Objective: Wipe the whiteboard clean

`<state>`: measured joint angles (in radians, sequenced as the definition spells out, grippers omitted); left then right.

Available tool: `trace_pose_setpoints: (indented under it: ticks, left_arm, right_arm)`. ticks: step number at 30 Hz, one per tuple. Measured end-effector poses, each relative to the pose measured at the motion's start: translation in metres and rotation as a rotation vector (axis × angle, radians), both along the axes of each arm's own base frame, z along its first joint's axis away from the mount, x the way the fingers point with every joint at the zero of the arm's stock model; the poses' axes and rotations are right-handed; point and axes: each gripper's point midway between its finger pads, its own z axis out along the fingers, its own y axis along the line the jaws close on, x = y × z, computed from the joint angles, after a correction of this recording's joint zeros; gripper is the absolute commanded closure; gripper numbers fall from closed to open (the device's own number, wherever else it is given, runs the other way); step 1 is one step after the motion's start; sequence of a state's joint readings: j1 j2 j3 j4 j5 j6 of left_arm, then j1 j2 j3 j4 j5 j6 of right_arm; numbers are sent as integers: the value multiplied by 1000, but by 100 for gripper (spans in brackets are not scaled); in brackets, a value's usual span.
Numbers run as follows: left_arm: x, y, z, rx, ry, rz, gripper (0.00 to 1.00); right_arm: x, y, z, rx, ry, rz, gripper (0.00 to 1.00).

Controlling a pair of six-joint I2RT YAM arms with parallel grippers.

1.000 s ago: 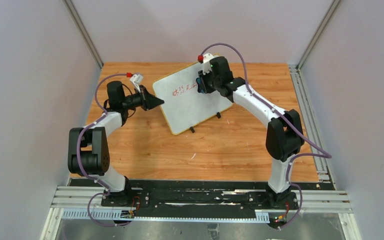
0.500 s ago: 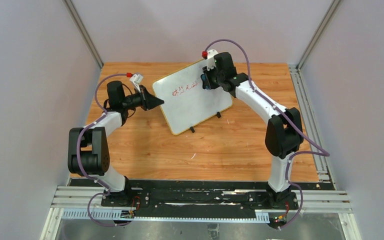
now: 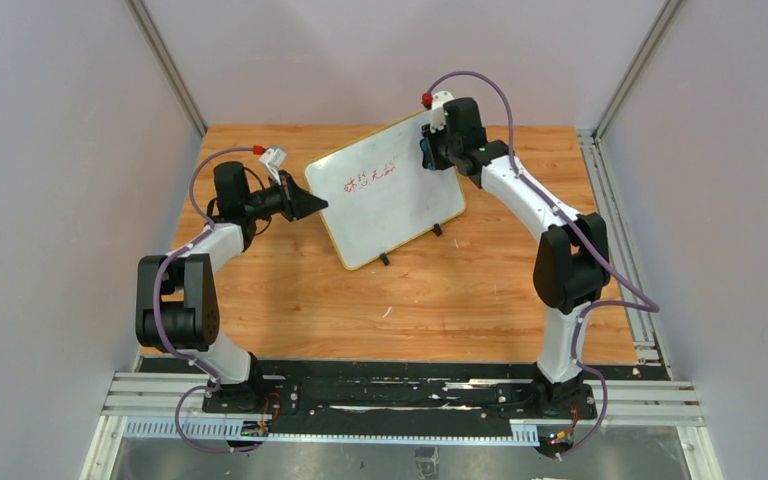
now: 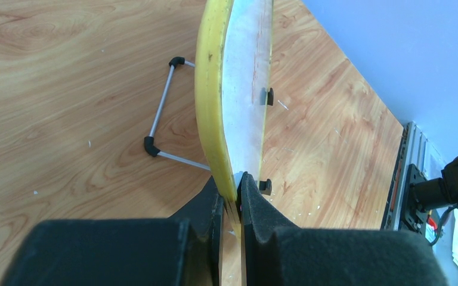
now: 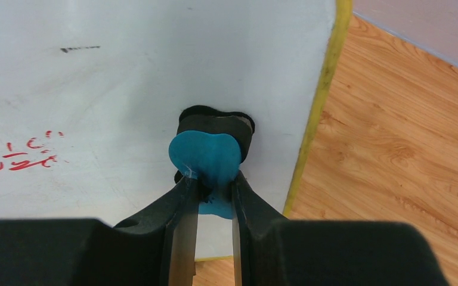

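The top view looks down from high above the near edge over the whole orange-brown wooden surface (image 3: 410,300). The 2 wrist views sit close (left edge-on, right face-on) to the yellow-framed white rectangular whiteboard (image 3: 390,205), shared by all 3.

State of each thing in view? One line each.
whiteboard: propped up tilted, not wiped clean.
red writing: on the board's upper left, not erased.
wire stand: folded out behind the board.
eraser: blue, black pad against the board near its right edge, clear of the writing.
left tool: shut on the board's yellow edge.
right tool: shut on the eraser.
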<state>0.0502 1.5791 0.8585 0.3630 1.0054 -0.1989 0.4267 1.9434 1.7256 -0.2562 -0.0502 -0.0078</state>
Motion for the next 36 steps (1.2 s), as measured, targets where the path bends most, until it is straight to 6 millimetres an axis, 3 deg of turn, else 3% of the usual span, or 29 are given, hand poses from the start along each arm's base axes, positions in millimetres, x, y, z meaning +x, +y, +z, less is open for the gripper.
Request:
trace_pose_setpoints:
  ticks: [5, 12, 16, 26, 36]
  left_arm:
    - [0, 0, 0, 0, 2, 1, 100]
    - [0, 0, 0, 1, 0, -2, 100]
    - [0, 0, 0, 2, -1, -2, 100]
    - [1, 1, 0, 5, -1, 6, 100]
    - [1, 1, 0, 6, 1, 7, 100]
  right_arm:
    - [-13, 29, 2, -1, -6, 49, 99]
    - [-48, 97, 12, 35, -17, 194, 99]
    - [-58, 116, 10, 45, -10, 237, 99]
    - [-48, 105, 6, 47, -1, 226, 99]
    - [-8, 34, 9, 25, -10, 83, 99]
